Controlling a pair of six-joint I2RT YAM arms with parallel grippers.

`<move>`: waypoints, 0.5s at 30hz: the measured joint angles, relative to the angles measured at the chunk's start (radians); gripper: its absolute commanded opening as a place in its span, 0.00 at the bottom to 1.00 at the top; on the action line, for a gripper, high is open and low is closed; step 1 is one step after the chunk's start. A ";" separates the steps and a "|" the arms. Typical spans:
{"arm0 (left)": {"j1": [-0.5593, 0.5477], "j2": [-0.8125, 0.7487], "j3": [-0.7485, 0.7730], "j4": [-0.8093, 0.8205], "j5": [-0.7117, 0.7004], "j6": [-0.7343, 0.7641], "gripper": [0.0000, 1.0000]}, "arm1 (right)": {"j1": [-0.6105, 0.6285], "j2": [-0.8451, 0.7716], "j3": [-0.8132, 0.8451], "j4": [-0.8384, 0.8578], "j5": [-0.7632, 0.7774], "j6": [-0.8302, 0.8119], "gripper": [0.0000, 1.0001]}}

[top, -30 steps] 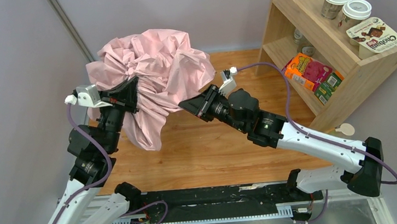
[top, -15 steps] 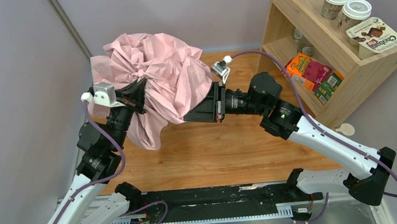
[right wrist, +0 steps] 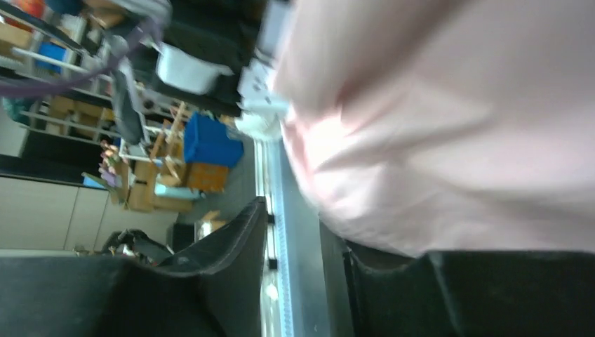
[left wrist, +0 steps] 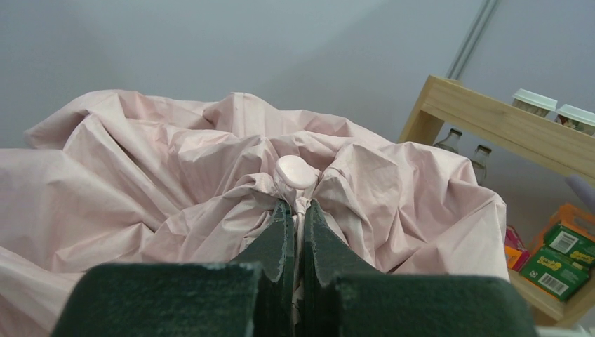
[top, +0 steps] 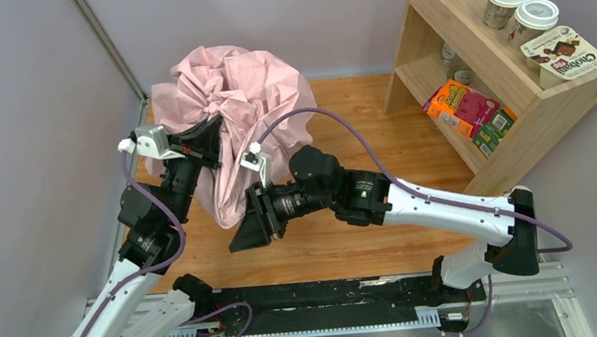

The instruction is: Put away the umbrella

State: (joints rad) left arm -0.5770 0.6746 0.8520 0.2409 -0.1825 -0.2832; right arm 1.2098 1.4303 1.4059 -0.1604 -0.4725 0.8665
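My left gripper (left wrist: 295,210) clamps the umbrella (top: 246,91) at its top; its tail points nearward, just beside my right gripper (top: 240,240) (ajar, empty).

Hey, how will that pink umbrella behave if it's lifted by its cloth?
Probably floppy: the umbrella hangs in crumpled, sagging folds from the pinch of the left gripper. Likely light for its bulk, as that one pinch seems to carry it.

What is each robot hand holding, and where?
Left gripper pinches the umbrella by its bunched fabric, just under its round cap. Right gripper holds nothing.
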 measured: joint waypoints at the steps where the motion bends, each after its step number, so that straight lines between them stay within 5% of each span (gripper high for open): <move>1: 0.000 0.000 -0.002 0.000 0.001 -0.006 0.00 | 0.011 0.005 0.005 -0.043 0.001 -0.039 0.69; 3: 0.003 -0.004 -0.010 0.000 0.008 -0.011 0.00 | 0.024 -0.017 -0.014 -0.120 0.019 -0.115 0.85; 7: 0.003 -0.037 -0.027 -0.032 0.044 -0.011 0.00 | 0.024 -0.259 -0.204 -0.273 0.168 -0.299 0.93; 11: 0.003 -0.083 -0.036 -0.074 0.095 -0.009 0.00 | 0.013 -0.554 -0.300 -0.425 0.346 -0.445 0.90; 15: 0.003 -0.113 -0.036 -0.101 0.195 -0.008 0.00 | -0.091 -0.645 -0.209 -0.516 0.452 -0.565 0.82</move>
State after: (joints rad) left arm -0.5743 0.5621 0.8162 0.1398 0.0128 -0.2913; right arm 1.1187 0.7849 1.1965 -0.6762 -0.0204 0.3019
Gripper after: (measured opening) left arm 0.032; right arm 0.871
